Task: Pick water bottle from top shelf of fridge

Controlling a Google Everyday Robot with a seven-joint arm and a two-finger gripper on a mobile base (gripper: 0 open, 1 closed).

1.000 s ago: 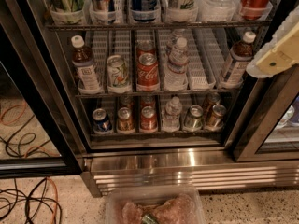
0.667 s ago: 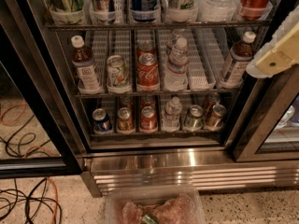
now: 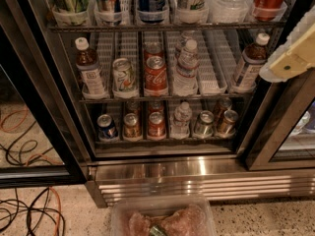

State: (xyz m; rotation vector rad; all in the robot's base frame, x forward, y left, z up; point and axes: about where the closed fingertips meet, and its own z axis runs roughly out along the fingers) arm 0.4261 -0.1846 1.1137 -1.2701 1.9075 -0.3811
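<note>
The fridge [image 3: 162, 173] fills the view, its wire racks showing above a shiny steel base. On the top shelf [image 3: 162, 27], at the upper edge of the view, stands the water bottle [image 3: 229, 1], clear and ribbed, between a white can and a red cola can; its top is cut off. My gripper [image 3: 290, 58] comes in from the right edge as a cream and white shape. It hangs in front of the fridge's right side, below and to the right of the water bottle, and is not touching it.
The middle rack holds brown bottles [image 3: 88, 68], cans [image 3: 155, 75] and a small labelled water bottle [image 3: 186, 68]. The lowest rack carries several cans. Cables [image 3: 29, 210] lie on the floor at left. A translucent tub [image 3: 162, 218] sits at the bottom edge.
</note>
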